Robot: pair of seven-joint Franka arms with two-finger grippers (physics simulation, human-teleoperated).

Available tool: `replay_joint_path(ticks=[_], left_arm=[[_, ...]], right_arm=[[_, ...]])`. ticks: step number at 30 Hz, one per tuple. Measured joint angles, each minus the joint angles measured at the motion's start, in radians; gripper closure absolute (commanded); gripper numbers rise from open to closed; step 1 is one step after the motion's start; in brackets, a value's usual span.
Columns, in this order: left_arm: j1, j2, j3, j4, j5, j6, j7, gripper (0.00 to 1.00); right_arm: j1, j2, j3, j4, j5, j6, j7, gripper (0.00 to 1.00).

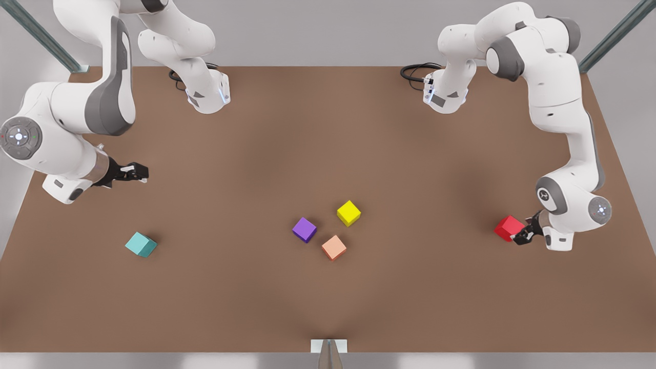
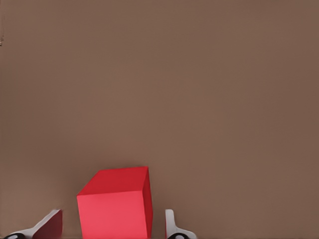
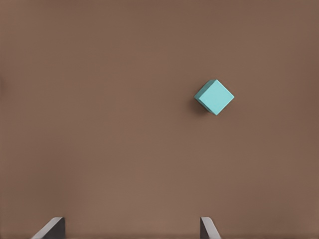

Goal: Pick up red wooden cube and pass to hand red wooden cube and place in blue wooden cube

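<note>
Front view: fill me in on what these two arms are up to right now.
The left gripper, at the front view's right, has its fingers around the red cube, with small gaps on both sides, so it isn't clamped yet. The right gripper waits open above the table, near the teal cube. Purple, yellow and salmon cubes sit untouched mid-table.

You're looking at a brown table (image 1: 328, 297). Lying on it: blue wooden cube (image 1: 141, 244) near left; purple cube (image 1: 304, 229), yellow cube (image 1: 348, 212), salmon cube (image 1: 333, 247) clustering mid-table.
</note>
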State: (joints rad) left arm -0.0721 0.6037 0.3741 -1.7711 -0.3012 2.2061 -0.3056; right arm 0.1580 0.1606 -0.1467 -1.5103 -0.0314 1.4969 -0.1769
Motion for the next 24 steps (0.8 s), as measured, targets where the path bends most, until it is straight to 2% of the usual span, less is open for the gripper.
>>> replay_joint_path(ticks=[17,18,19,20,21,24], left_arm=[[-0.009,0.09,-0.006,-0.012,-0.035,0.05,-0.084,0.0],[-0.011,0.094,-0.006,-0.011,-0.041,0.054,-0.086,0.05],[-0.012,0.099,-0.006,-0.011,-0.049,0.059,-0.089,0.16],[-0.012,0.103,-0.006,-0.011,-0.055,0.062,-0.092,0.36],[-0.013,0.105,-0.006,-0.01,-0.058,0.066,-0.095,0.5],[-0.012,0.105,-0.016,-0.004,-0.057,0.072,-0.111,0.5]], right_arm=[[0.0,-0.003,0.0,-0.015,-0.001,0.01,-0.003,0.0],[0.0,-0.005,0.0,-0.015,-0.001,0.011,-0.004,0.0],[0.0,-0.01,0.0,-0.015,-0.001,0.011,-0.004,0.0],[0.0,-0.018,0.001,-0.015,-0.002,0.012,-0.004,0.0],[0.001,-0.024,0.001,-0.015,-0.002,0.012,-0.004,0.0],[0.002,-0.026,0.002,-0.016,-0.003,0.014,-0.004,0.0]])
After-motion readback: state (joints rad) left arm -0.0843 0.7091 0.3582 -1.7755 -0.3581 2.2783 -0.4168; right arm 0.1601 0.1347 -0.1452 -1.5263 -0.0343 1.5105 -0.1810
